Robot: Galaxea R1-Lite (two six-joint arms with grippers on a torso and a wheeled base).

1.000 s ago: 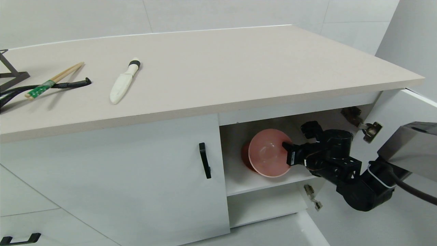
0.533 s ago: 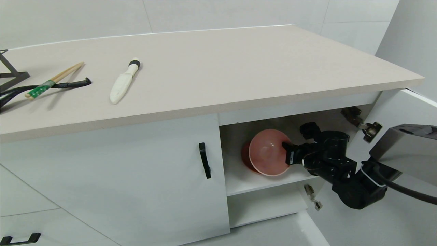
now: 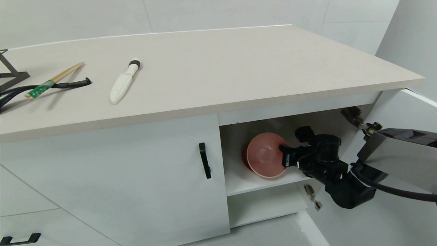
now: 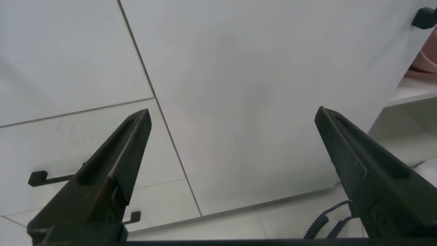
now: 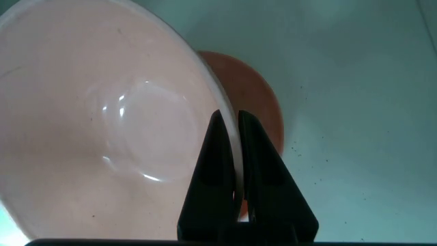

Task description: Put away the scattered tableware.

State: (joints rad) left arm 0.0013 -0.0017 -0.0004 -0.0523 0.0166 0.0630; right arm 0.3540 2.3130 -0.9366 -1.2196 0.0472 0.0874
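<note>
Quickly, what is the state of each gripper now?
Left gripper: open, empty.
Right gripper: shut on the rim of the pink bowl.

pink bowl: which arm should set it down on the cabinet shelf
Right. The right gripper is shut on the pink bowl at its rim, over the shelf; the left gripper is open, facing the closed door.

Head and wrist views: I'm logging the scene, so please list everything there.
countertop: one, beige, above the cupboard
cupboard: one, white, left door shut, right side open
bowl: one, pink, tilted inside the cupboard
dish: one, orange, behind the bowl
chopsticks: one pair, wood with green band, countertop's left
knife: one, cream with black ring, beside the chopsticks
cable: one, black, crossing the chopsticks
left gripper: black, open, facing the shut door
right gripper: black, shut on the bowl's rim
</note>
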